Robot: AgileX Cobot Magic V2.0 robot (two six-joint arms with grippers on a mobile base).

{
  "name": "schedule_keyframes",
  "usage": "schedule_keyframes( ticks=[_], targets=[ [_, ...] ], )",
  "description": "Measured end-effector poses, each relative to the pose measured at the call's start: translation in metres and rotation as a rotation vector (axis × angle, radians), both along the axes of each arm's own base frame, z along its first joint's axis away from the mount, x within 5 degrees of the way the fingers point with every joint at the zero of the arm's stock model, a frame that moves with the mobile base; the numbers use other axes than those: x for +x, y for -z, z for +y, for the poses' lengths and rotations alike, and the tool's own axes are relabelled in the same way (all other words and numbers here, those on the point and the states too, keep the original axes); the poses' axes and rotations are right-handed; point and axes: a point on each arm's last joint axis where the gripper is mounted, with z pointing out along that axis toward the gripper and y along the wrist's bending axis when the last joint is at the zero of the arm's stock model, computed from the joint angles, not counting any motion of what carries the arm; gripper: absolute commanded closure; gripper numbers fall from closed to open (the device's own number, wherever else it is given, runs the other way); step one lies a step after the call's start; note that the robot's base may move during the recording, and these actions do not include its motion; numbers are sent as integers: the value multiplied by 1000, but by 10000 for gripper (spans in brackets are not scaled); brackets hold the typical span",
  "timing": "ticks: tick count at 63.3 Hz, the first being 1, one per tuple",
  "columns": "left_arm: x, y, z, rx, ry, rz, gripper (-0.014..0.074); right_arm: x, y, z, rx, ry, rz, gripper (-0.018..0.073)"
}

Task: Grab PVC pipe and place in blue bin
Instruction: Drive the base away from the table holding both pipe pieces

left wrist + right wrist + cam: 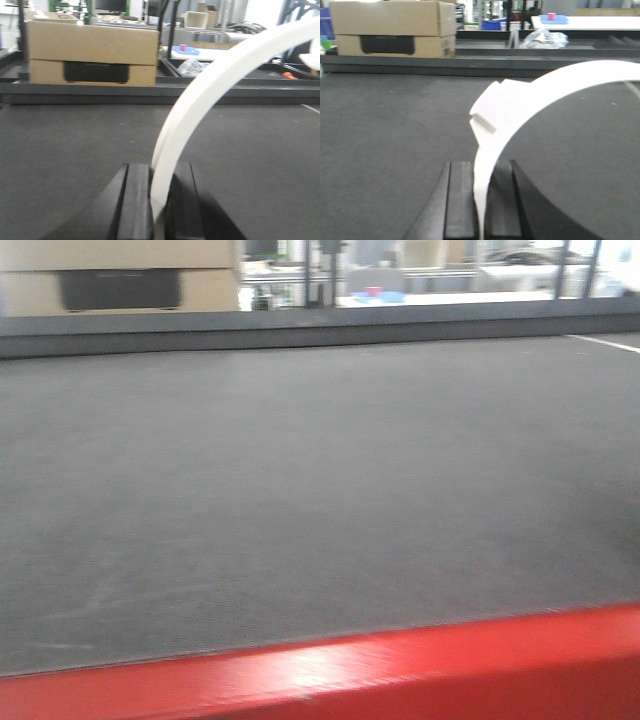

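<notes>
PVC pipe [210,80]: arcing toward 1 o'clock from left gripper [160,172], which is clamping it.
Right gripper [481,170]: likewise pinching PVC pipe [570,79].

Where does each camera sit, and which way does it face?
Exterior front: low at the red edge, facing across the grey mat; no robot parts show.
Left wrist: behind the left gripper, facing forward; its fingers clamp the PVC pipe.
Right wrist: behind the right gripper, likewise clamping a white arc.
All share the cardboard box beyond.
</notes>
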Motion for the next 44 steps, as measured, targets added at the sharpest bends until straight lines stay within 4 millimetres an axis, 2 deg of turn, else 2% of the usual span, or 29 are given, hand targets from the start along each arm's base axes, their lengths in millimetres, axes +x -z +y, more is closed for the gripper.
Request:
schedule_keyframes(
  ticks=[44],
  targets=[
    [-1,0,0,0,0,-4,707,0,0,0,-1,0,0,728]
  ],
)
